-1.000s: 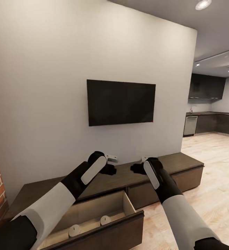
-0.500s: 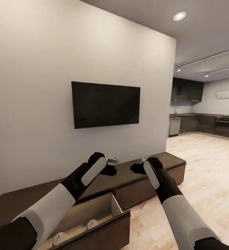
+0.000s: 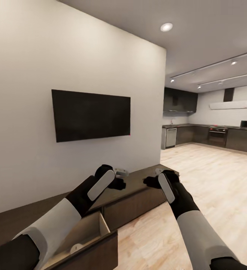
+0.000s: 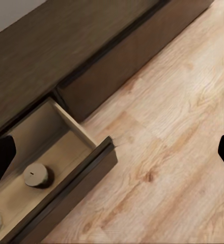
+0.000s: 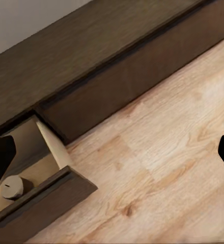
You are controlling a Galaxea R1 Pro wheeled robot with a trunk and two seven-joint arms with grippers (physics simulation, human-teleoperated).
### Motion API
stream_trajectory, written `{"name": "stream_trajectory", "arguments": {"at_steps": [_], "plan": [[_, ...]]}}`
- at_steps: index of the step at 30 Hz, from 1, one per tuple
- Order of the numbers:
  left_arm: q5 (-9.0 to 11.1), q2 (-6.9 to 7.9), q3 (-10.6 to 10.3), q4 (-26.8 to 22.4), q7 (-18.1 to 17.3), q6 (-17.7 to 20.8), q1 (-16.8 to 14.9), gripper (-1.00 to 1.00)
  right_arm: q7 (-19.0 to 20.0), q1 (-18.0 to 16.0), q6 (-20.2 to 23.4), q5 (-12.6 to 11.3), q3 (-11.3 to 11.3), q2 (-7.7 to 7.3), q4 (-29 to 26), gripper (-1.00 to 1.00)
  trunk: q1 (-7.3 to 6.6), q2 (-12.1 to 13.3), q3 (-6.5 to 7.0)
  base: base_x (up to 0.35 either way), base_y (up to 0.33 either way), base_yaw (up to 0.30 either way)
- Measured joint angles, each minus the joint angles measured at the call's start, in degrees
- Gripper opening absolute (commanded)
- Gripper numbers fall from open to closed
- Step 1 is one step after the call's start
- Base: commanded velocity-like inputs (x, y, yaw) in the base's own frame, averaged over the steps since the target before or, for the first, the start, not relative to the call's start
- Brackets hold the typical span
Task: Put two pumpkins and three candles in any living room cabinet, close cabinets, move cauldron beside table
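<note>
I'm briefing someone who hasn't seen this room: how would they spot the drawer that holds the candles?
Find the black wall-mounted TV; below it along the wall runs a long, low dark brown wooden cabinet. The pulled-out drawer is the one section standing open over the light wood plank floor, showing pale wood inside and stubby beige-grey candles, while the neighbouring front is shut.

**Open drawer, two candles**

I am looking at the low dark cabinet (image 3: 138, 187) sitting on the wood plank floor (image 3: 220, 180). Its pale drawer (image 4: 56, 152) is standing pulled out, with two candles (image 4: 35, 175) resting upright on the drawer bottom, near each other.
</note>
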Motion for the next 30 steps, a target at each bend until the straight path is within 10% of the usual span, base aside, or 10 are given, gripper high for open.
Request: {"name": "stream_trajectory", "arguments": {"at_steps": [15, 24, 30], "plan": [[0.00, -0.05, -0.05, 0.00, -0.06, 0.00, 0.00, 1.00, -0.07, 0.00, 0.10, 0.02, -2.28, -1.37, 0.11, 1.00, 0.00, 0.00, 1.13, 0.000, -0.232, -0.212], [-0.01, -0.06, -0.09, -0.01, -0.06, 0.01, 0.01, 1.00, -0.33, 0.52, -0.13, 0.26, -11.69, -4.36, 1.41, 1.00, 0.00, 0.00, 1.81, 0.000, -0.230, -0.212], [0.00, -0.08, -0.09, 0.00, -0.13, 0.03, 0.16, 1.00, -0.36, 7.93, -0.57, 0.77, -20.02, -9.29, 2.28, 1.00, 0.00, 0.00, 2.26, 0.000, -0.230, -0.205]]}}
